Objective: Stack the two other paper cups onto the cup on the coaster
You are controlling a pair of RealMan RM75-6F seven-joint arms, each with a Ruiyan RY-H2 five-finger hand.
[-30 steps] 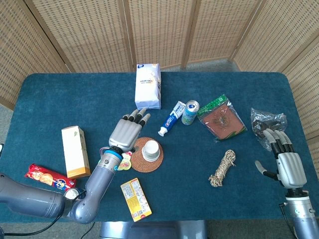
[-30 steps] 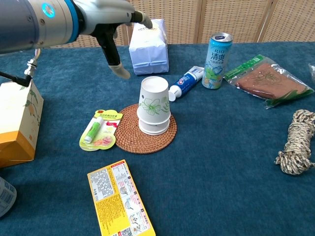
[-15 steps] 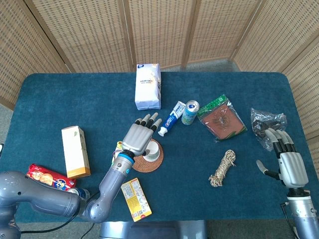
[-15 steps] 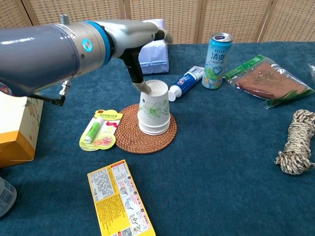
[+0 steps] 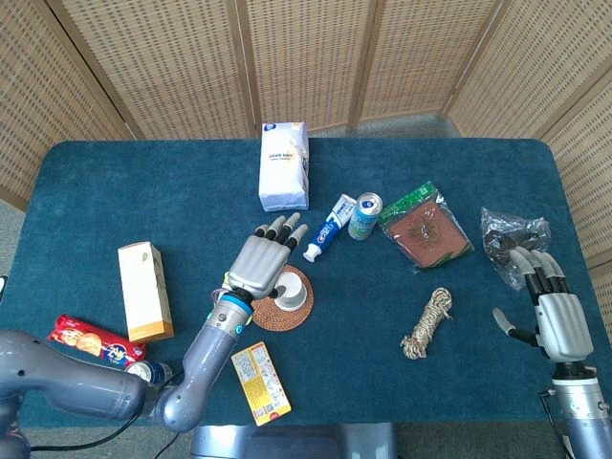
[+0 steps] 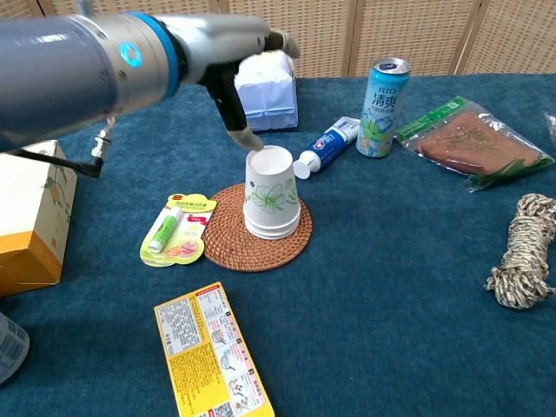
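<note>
An upside-down stack of white paper cups (image 6: 272, 193) with a green leaf print stands on the round woven coaster (image 6: 228, 248); in the head view the cups (image 5: 294, 290) sit on the coaster (image 5: 273, 315) near the table's middle. My left hand (image 5: 260, 259) hovers flat over the stack's left side with fingers spread, holding nothing; in the chest view its thumb tip (image 6: 246, 137) hangs just above the top rim. My right hand (image 5: 556, 308) hovers open at the table's right edge, far from the cups.
Around the coaster lie a lip-balm pack (image 6: 176, 228), a yellow box (image 6: 211, 353), a toothpaste tube (image 6: 327, 144), a drink can (image 6: 383, 106) and a white bag (image 6: 262, 89). A rope coil (image 6: 524, 252), snack packet (image 6: 473, 139) and an orange-and-cream carton (image 5: 143, 290) lie further out.
My left hand moved right from beside the coaster to over the cup stack, then drew back slightly. The top cup went further down onto the stack. The right hand barely moved.
</note>
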